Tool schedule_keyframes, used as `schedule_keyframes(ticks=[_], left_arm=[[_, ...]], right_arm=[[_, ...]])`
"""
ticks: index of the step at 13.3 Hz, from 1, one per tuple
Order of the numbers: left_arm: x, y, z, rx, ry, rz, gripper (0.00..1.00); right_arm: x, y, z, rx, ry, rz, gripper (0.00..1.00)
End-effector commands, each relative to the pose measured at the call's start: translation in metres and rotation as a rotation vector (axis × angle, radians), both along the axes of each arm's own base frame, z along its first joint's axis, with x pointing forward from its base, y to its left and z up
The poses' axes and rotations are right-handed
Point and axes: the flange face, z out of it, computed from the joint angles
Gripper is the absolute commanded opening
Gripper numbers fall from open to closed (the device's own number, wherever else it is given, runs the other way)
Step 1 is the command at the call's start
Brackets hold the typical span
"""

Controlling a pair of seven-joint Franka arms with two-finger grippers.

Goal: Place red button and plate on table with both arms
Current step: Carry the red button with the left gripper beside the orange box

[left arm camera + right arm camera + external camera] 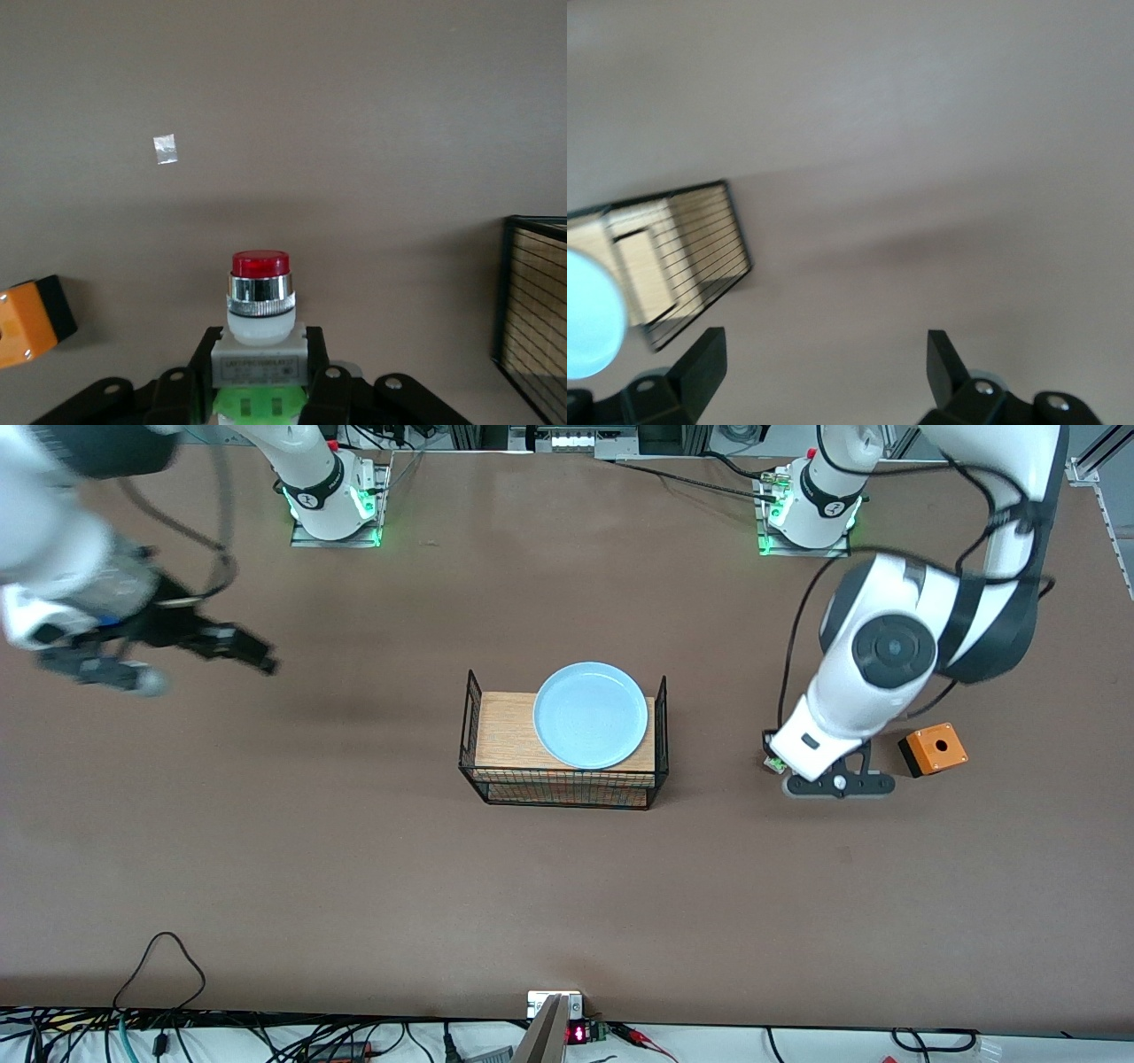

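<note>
Pale blue plate (591,715), red-capped red button (260,305), orange/black box (933,749), brown table (567,886)

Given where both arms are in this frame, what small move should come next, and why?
Probably the right gripper, open over bare table, should move toward the plate, which sits on the wire rack. The left gripper is shut on the red button, well above the table near the orange box.

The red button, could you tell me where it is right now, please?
The red button is clamped in the left hand, well above the table toward the left arm's end, between the wire rack and the orange box.
</note>
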Motion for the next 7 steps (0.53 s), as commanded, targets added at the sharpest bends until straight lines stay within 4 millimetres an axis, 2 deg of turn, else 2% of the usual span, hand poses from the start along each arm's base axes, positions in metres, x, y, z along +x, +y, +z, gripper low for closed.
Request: schedule_keyframes(ticks=[1,2,3,4,6,7], left_arm=[[0.023,0.042,-0.049,-0.012,-0.017,-0.099,0.27],[0.031,0.067,-0.071,-0.02,-0.015,-0.135,0.28],[0.033,0.072,-0.095,-0.024,0.009,-0.173,0.28],[0.033,0.078,-0.122,-0.029,0.023,-0.171,0.28],[0.03,0.09,-0.158,-0.039,0.025,-0.16,0.29],[0.025,0.093,-0.172,-0.044,0.018,-0.16,0.29]], right_arm=[[0.0,0.078,-0.007,-0.012,0.014,-0.04,1.0],[-0.002,0.1,-0.012,-0.015,0.028,-0.096,1.0],[-0.013,0.137,-0.025,-0.037,0.049,-0.125,1.0],[-0.017,0.166,-0.026,-0.034,0.037,-0.176,1.0],[-0.018,0.207,-0.04,-0.03,0.029,-0.306,1.0],[-0.017,0.22,-0.047,-0.026,0.025,-0.367,1.0]])
